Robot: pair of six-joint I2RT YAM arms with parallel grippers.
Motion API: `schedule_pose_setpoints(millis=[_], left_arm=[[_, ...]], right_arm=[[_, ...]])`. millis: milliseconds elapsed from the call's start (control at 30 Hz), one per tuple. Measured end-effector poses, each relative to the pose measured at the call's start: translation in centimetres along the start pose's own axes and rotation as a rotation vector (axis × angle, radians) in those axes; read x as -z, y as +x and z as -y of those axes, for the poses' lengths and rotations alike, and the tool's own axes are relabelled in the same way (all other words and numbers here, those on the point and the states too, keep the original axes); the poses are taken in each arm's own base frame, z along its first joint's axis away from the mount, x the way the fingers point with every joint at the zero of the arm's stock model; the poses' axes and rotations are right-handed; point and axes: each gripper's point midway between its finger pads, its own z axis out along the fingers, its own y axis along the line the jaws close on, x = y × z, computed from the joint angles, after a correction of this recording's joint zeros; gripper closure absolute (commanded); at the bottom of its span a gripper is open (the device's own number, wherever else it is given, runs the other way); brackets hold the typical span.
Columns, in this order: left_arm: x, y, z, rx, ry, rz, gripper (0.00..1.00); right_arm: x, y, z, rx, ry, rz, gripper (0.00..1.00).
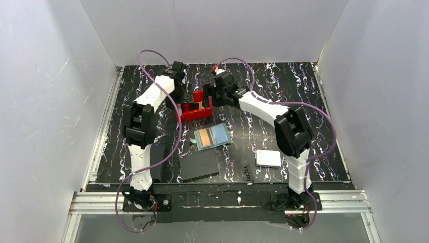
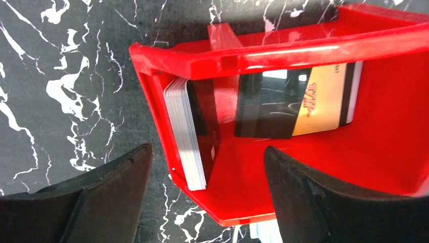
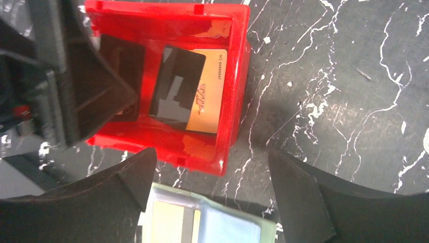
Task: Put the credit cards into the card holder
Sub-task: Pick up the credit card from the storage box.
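The left gripper (image 2: 205, 152) is being held at the red bin (image 2: 283, 53), its fingers (image 2: 101, 197) spread wide with nothing pinched between them. The right gripper (image 3: 212, 154) is being held at the bin's right side, its fingers (image 3: 96, 202) likewise spread and empty. Inside the bin the credit cards (image 2: 186, 134) are being seen in two lots — a stack of pale cards standing on edge against one wall, and a tan card (image 2: 326, 98) lying apart from it, partly covered by a black card (image 2: 265, 104). The card holder (image 1: 212, 136) is lying open on the black marbled table (image 1: 303, 86), just beside the bin on the side nearer the arm bases — an orange card (image 1: 204, 136) is being carried in one of its pockets. A white rounded box (image 1: 268, 158) and flat black rectangles (image 1: 199, 166) are lying nearer the bases, apart from the bin.
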Motion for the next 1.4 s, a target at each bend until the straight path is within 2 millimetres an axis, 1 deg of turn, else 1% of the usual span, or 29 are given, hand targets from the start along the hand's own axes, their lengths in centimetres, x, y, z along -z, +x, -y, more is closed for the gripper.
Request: schedule_pose_setpoints(millis=[100,167,233,400,500,567,633,700,867,967,1133,1267,1400], left_arm=[[0.0,0.5,-0.6,-0.017,-0.027,-0.022,0.2],[0.2,0.2,-0.8,-0.025,-0.043,-0.013,0.21],[0.2,0.0,-1.1,-0.033,-0.057,-0.006,0.23],[-0.2,0.3,-1.6,-0.047,-0.08,-0.017,0.26],[-1.0,0.6,-1.7,-0.06,-0.091,-0.036,0.27],[-1.6,0.9,-1.9,-0.07,-0.099,-0.051,0.28],[-2.2,1.3,-2.1,-0.083,-0.109,-0.068,0.29],[-2.3,1.5,-2.3,-0.094,-0.121,-0.074,0.31],[-2.1,1.5,-3.2,-0.126,-0.182,-0.071,0.37],[-2.0,1.6,-3.3,-0.144,-0.207,-0.067,0.4],[-1.5,1.3,-3.4,-0.146,-0.217,-0.049,0.47],[-0.6,1.0,-3.3,-0.144,-0.211,-0.031,0.51],[0.0,0.8,-3.3,-0.142,-0.207,-0.019,0.58]], right_arm=[[-1.9,0.7,0.6,0.02,0.025,-0.039,0.18],[-3.0,1.5,1.1,0.026,0.044,-0.067,0.19],[-3.8,1.7,1.4,0.029,0.059,-0.072,0.21],[-4.6,1.5,2.0,0.041,0.104,-0.069,0.27],[-5.2,1.5,2.2,0.046,0.114,-0.068,0.3],[-5.6,1.7,2.4,0.052,0.128,-0.071,0.35],[-5.9,2.0,2.7,0.062,0.149,-0.072,0.4],[-5.8,2.2,2.8,0.078,0.183,-0.068,0.51],[-5.5,1.8,2.6,0.118,0.288,-0.014,0.76],[-5.4,1.8,2.3,0.122,0.307,0.001,0.86],[-5.4,1.8,2.2,0.123,0.302,0.002,0.92],[-5.5,1.8,2.1,0.122,0.3,0.003,0.93],[-5.5,1.8,2.1,0.121,0.299,0.004,0.94]])
